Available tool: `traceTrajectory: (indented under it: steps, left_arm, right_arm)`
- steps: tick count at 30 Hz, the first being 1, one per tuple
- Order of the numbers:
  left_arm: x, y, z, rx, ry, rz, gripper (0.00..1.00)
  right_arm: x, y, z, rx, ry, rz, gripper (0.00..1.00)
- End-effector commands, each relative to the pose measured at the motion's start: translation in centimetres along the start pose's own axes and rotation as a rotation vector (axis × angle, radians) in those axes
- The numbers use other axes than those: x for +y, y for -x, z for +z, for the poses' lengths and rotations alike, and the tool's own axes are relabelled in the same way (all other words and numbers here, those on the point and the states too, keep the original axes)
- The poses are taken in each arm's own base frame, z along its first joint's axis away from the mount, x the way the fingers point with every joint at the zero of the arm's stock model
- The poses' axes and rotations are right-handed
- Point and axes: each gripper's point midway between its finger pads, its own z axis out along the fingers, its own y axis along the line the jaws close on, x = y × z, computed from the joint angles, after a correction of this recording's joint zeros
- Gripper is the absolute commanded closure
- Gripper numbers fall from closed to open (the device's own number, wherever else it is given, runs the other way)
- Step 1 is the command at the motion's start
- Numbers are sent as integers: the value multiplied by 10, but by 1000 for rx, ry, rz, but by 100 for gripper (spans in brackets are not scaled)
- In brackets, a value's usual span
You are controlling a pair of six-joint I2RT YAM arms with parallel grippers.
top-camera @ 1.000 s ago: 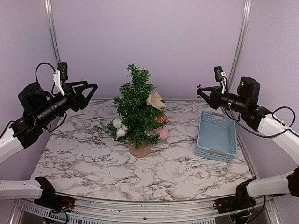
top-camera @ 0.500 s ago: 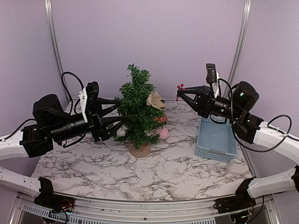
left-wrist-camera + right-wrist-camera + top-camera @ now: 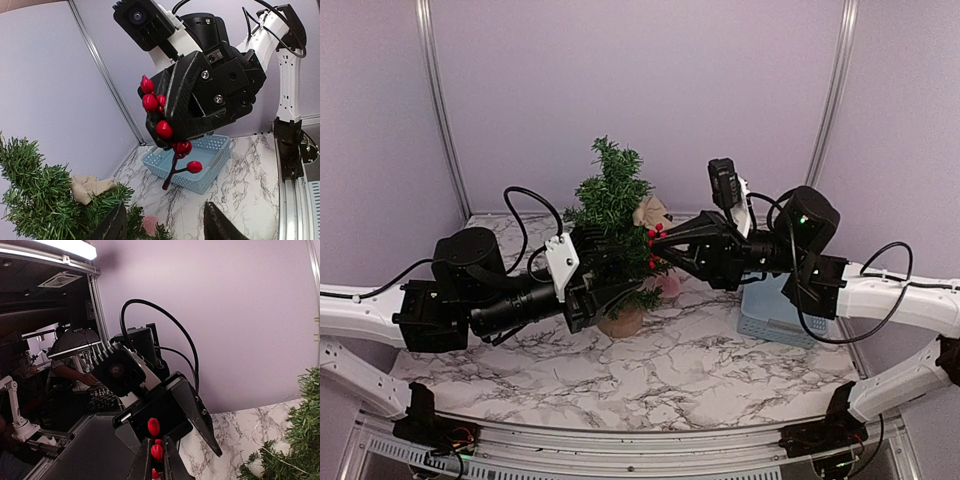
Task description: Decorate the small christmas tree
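The small christmas tree stands mid-table on a round tan base, with a tan ornament, white balls and a pink ball on it. My right gripper is shut on a red berry sprig and holds it in the air in front of the tree. The sprig hangs from the right gripper in the left wrist view. My left gripper is open and empty at the tree's lower front, facing the sprig. The right wrist view shows berries between shut fingers.
A light blue basket sits on the marble table at the right, behind the right arm; it also shows in the left wrist view. Purple walls and metal posts enclose the back and sides. The two grippers are close together.
Both arms have swung inward from the sides to the tree. The right gripper carried the berry sprig leftward toward the tree; the open left gripper moved right, in front of the tree.
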Motion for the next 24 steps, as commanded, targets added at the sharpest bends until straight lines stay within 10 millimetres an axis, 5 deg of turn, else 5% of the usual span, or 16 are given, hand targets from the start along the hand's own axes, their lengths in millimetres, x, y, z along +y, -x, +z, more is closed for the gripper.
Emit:
traceTrajectory:
  steps: [1,24]
  left_arm:
    - [8,25,3,-61,49,46,51]
    - [-2,34,8,-110,4,73,86]
  right_arm:
    - [25,20,8,-34,104,-42,92]
    - [18,10,12,-38,112,-12,91]
